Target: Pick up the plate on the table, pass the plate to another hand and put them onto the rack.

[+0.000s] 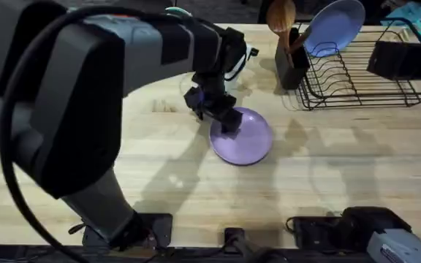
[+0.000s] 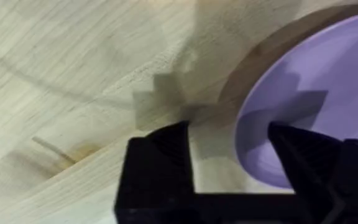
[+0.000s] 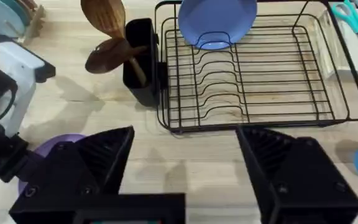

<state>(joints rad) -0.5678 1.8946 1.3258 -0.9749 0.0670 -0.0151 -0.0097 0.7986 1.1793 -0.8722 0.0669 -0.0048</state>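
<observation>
The table (image 1: pixel 342 175), pale butcher-block with visible plank grain, is spread across the overhead view. The left arm (image 1: pixel 86 88) is seen large and dark close under the camera, reaching from the lower left across to the middle. The rack (image 1: pixel 364 73), of black wire with rows of upright prongs, is set at the far right of the table. A periwinkle plate (image 1: pixel 335 25) is stood upright in the rack's far left end. The black right gripper is seen at the rack's right end.

The plate (image 1: pixel 243 139), lilac, is laid flat on the table near the middle, well apart from the rack. A black utensil holder (image 1: pixel 291 66) is placed just beside the rack's left side, and wooden spoons (image 1: pixel 281 16) are stood in it.

The left gripper (image 1: pixel 229 120) is held at the plate's far left rim. In the left wrist view its fingers (image 2: pixel 166 162) are spread, one over bare wood and the other over the plate's rim; whether the rim is touched cannot be told. The right gripper (image 3: pixel 185 155) is seen in the right wrist view with its fingers spread wide and nothing between them, above the table short of the rack. Teal scissors (image 3: pixel 353 15) are laid beyond the rack's right end. Teal plates (image 3: pixel 8 15) in a wooden holder are seen at the table's far left.

No brand, label or writing can be read on anything.
</observation>
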